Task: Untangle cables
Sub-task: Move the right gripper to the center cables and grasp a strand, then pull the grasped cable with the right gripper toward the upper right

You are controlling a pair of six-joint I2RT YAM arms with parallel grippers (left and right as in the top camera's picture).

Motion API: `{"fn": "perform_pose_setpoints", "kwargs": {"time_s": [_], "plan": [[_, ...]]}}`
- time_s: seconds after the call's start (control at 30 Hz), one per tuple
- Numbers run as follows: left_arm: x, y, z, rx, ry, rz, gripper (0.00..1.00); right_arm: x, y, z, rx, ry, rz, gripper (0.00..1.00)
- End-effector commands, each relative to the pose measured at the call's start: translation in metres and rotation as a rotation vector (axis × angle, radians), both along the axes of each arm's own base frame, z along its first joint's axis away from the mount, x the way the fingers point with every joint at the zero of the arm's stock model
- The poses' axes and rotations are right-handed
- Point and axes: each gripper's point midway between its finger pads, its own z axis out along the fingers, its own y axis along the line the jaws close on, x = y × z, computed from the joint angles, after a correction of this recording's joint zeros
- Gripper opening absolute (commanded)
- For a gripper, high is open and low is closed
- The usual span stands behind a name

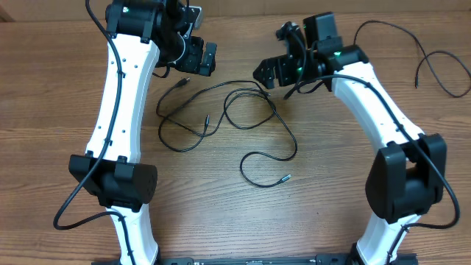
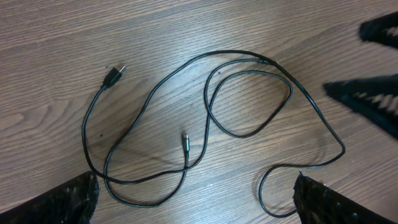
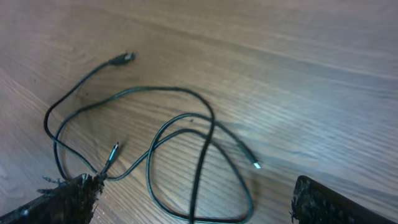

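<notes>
table (image 1: 331, 213): wood-grain top. My two white arms reach in from the near edge.
cables (image 1: 221, 121): thin black cords lying loose and flat on the wood at mid-table, between my two grippers. Nothing of mine touches them.
lay of the cords: a wide loop on my left, an oval loop in the middle, and a smaller curl nearer to me. Strands cross at several spots, and I cannot tell which runs over which.
chunky plug (image 2: 113, 76): at the far-left end of the tangle, lying on bare wood.
slim plug (image 2: 185, 140): among the left-hand strands, its lead curving back into the loop.
third tip (image 1: 285, 177): at the end of the near curl, apart from the other two ends.
left gripper (image 1: 202, 62): over the far-left edge of the tangle. My fingers (image 2: 68, 199) are spread wide with nothing between them, and the cords lie on the wood below.
right gripper (image 1: 271, 75): just beside the far-right bend of the cords. My fingers (image 3: 336, 202) are spread wide and pinch nothing. In its wrist view the cords lie flat on the table ahead of the gap.
lone cord (image 1: 418, 73): another thin black cord toward the far right corner, well apart from the tangle.
height of either gripper over the wood: cannot tell.
</notes>
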Motion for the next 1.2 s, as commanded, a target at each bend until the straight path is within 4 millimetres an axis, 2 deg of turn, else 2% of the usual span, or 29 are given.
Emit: {"fn": "perform_pose_setpoints", "kwargs": {"time_s": [0.0, 0.13, 0.23, 0.27, 0.37, 0.4, 0.5, 0.63, 0.8, 0.93, 1.0, 1.07, 1.17], "plan": [[-0.001, -0.003, 0.014, -0.013, -0.04, -0.021, 1.0, -0.007, 0.014, -0.038, -0.028, 0.078, 0.027, 1.0], [-0.001, -0.003, 0.014, -0.013, -0.04, -0.021, 1.0, -0.016, 0.029, -0.067, -0.05, 0.139, 0.06, 1.0], [-0.001, -0.002, 0.014, -0.013, -0.04, -0.02, 1.0, -0.02, 0.034, -0.076, -0.057, 0.158, 0.073, 0.99], [-0.001, -0.002, 0.014, -0.013, -0.04, -0.02, 1.0, -0.021, 0.034, -0.08, -0.06, 0.165, 0.074, 0.96], [-0.001, -0.002, 0.014, -0.013, -0.04, -0.02, 1.0, -0.022, 0.035, -0.09, -0.068, 0.184, 0.075, 0.68], [-0.001, -0.003, 0.014, -0.013, -0.04, -0.021, 1.0, -0.022, 0.035, -0.091, -0.069, 0.187, 0.075, 0.54], [-0.001, -0.003, 0.014, -0.013, -0.04, -0.021, 1.0, -0.021, 0.035, -0.091, -0.068, 0.183, 0.075, 0.34], [-0.001, -0.002, 0.014, -0.013, -0.04, -0.02, 1.0, -0.021, 0.035, -0.091, -0.067, 0.181, 0.075, 0.04], [-0.001, -0.002, 0.014, -0.013, -0.04, -0.02, 1.0, -0.02, 0.035, -0.088, -0.069, 0.177, 0.072, 0.04], [-0.001, -0.002, 0.014, -0.013, -0.04, -0.02, 1.0, -0.015, 0.022, -0.072, -0.12, 0.168, 0.036, 0.04], [-0.001, -0.002, 0.014, -0.013, -0.04, -0.02, 1.0, -0.013, 0.015, -0.056, -0.147, 0.154, 0.016, 0.04], [-0.001, -0.002, 0.014, -0.013, -0.04, -0.02, 1.0, -0.01, 0.009, -0.031, -0.165, 0.127, -0.002, 0.04], [-0.001, -0.002, 0.014, -0.013, -0.04, -0.02, 1.0, -0.008, 0.005, 0.015, -0.164, 0.061, -0.02, 0.04]]}}
